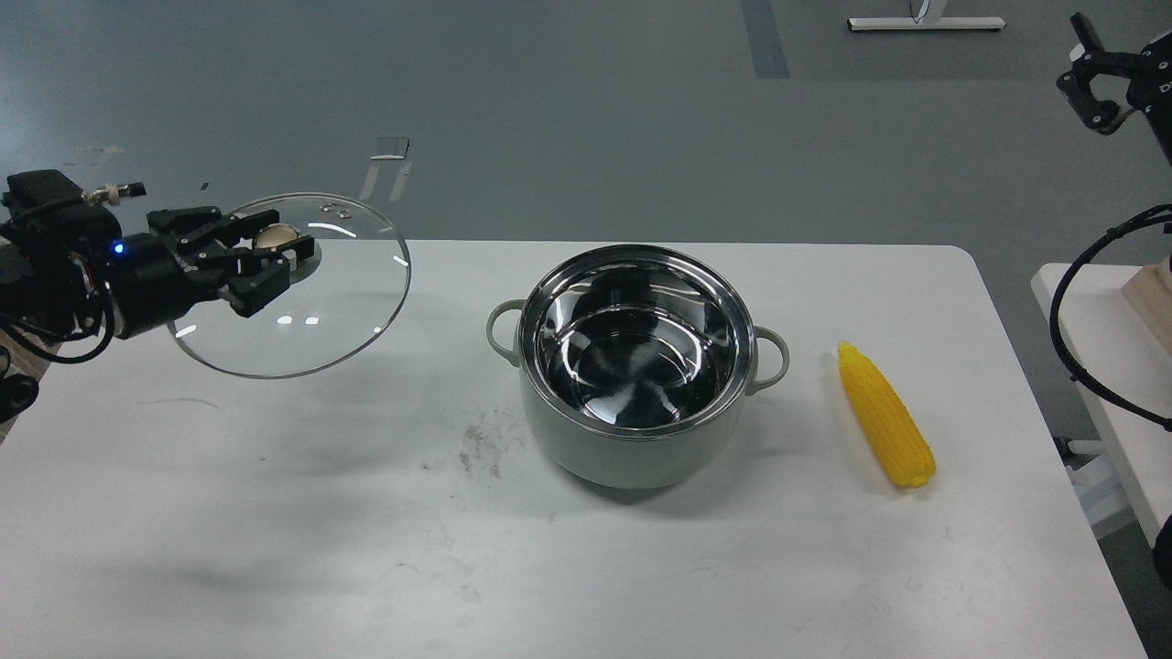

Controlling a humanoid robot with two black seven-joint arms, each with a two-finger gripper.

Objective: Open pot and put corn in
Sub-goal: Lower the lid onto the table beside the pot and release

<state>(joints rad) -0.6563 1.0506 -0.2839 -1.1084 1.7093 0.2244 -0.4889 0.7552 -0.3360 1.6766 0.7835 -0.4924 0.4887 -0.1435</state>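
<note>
On the white tabletop (275, 549) the uncovered pot (632, 430) stands mid-surface, the corn (886, 416) near the right edge. The left pincer (265, 252) grips the glass lid (339, 302) by its knob, raised over the left edge; the right pincer (1094, 82) hangs parted, empty.

White table (275, 549), grey floor (586, 119), side table (1112, 366).

I count one pot (632, 366), one glass lid (302, 293), one ear of corn (886, 428), two tables (275, 549).
</note>
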